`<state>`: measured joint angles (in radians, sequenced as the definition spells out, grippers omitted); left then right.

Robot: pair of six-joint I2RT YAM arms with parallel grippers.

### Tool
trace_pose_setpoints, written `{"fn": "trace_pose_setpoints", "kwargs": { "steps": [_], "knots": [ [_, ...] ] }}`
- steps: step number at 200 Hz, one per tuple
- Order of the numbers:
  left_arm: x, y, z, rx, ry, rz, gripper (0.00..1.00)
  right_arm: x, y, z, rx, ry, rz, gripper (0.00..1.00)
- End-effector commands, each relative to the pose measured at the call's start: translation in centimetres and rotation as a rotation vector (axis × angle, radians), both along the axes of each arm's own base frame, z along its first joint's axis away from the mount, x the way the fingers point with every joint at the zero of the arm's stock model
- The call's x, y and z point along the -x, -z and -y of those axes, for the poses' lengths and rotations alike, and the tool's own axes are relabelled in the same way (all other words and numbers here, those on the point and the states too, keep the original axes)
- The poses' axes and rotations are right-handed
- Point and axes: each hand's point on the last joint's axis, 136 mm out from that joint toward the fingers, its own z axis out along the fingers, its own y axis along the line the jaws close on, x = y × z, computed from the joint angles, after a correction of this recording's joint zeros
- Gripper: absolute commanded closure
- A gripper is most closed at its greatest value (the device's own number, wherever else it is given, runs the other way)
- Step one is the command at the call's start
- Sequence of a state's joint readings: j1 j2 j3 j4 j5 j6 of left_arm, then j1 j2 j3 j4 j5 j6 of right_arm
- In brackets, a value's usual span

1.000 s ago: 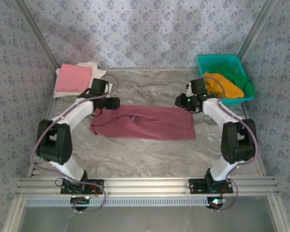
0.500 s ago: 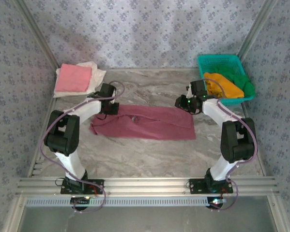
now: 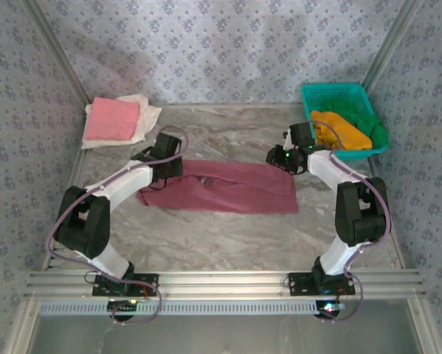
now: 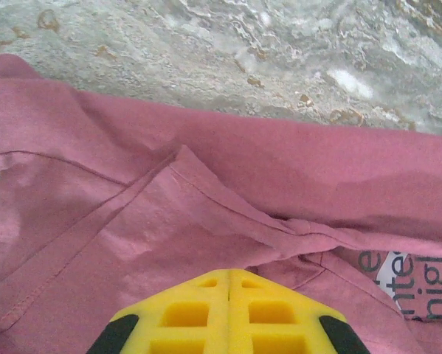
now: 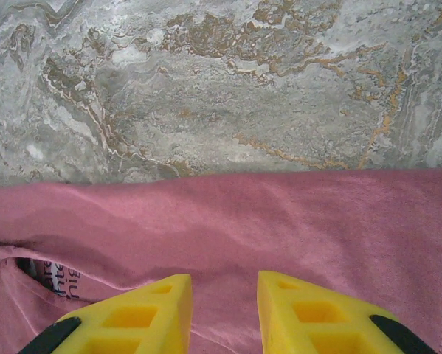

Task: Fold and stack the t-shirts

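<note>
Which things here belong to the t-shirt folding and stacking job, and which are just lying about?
Belong to the job: maroon t-shirt, pink t-shirt, cream t-shirt, orange t-shirt, green t-shirt.
Just lying about: teal basket, marble table.

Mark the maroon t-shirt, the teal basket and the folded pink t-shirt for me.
maroon t-shirt (image 3: 235,188): top view, middle of cloth.
teal basket (image 3: 337,96): top view, back wall.
pink t-shirt (image 3: 111,120): top view, centre.

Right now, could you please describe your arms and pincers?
Both the left arm and right arm have white links, black joint housings and looping lilac cables. A green light glows on the right wrist. The left pincer and right pincer are yellow with square cut-outs and black side patches.
</note>
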<state>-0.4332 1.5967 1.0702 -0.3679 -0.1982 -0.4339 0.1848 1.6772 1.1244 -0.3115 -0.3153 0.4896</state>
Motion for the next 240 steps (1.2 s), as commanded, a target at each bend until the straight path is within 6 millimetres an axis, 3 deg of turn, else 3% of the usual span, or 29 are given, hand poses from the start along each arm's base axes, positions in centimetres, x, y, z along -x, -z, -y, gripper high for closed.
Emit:
{"fn": "trace_pose_setpoints", "kwargs": {
  "steps": [1, 20, 44, 94, 123, 139, 159, 240],
  "knots": [
    [-0.1, -0.3, -0.8, 0.003, -0.066, 0.024, 0.89, -0.1, 0.0, -0.1, -0.012, -0.015, 0.004, 0.68],
    [-1.0, 0.2, -1.6, -0.022, -0.078, 0.022, 0.42, -0.1, 0.2, -0.3, -0.02, -0.022, 0.002, 0.67],
    [-3.0, 0.7, -1.9, -0.035, -0.077, 0.001, 0.35, 0.0, 0.2, -0.5, -0.027, -0.031, 0.0, 0.67],
    [-5.8, 3.2, -2.2, -0.101, -0.082, -0.048, 0.45, 0.3, -0.3, 0.0, -0.021, -0.022, 0.01, 0.67],
    [-6.0, 3.9, -1.6, -0.085, -0.077, -0.062, 0.67, 0.3, -0.6, 0.5, -0.016, -0.013, 0.017, 0.67],
    [-5.5, 3.8, -1.4, -0.08, -0.081, -0.064, 0.85, 0.2, -0.7, 0.6, -0.016, -0.012, 0.019, 0.67],
    [-4.8, 3.5, -1.5, -0.084, -0.086, -0.055, 1.0, 0.1, -0.8, 0.8, -0.017, -0.007, 0.023, 0.66],
    [-0.4, 0.7, -1.9, -0.1, -0.186, 0.028, 1.0, -0.1, -0.3, 0.5, -0.025, -0.013, 0.014, 0.65]
  ]
}}
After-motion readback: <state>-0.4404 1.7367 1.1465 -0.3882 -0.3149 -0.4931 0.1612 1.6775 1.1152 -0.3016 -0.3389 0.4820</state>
